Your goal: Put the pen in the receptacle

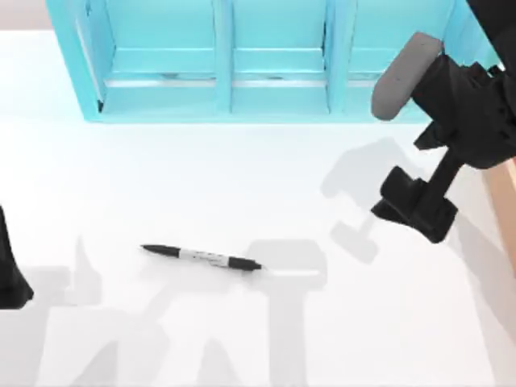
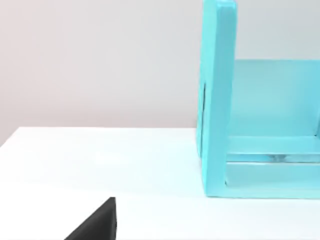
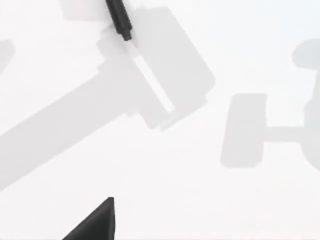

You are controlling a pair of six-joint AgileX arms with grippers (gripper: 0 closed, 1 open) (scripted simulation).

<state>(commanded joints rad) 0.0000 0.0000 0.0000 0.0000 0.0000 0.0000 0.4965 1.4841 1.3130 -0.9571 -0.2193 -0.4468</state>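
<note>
Marker pen (image 1: 201,258) lies flat on the white table (image 1: 242,185), untouched, well short of the turquoise 3-bay receptacle (image 1: 222,97) at the back. Right gripper (image 1: 415,205) hangs high at the right, likely pre-approach; finger state: cannot tell. Left arm (image 1: 10,274) parked at left edge.

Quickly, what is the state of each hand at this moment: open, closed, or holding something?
Left hand: parked at the table's left edge; state cannot be told.
Right hand: above the table's right side, away from the pen; holding nothing, state cannot be told.
</note>
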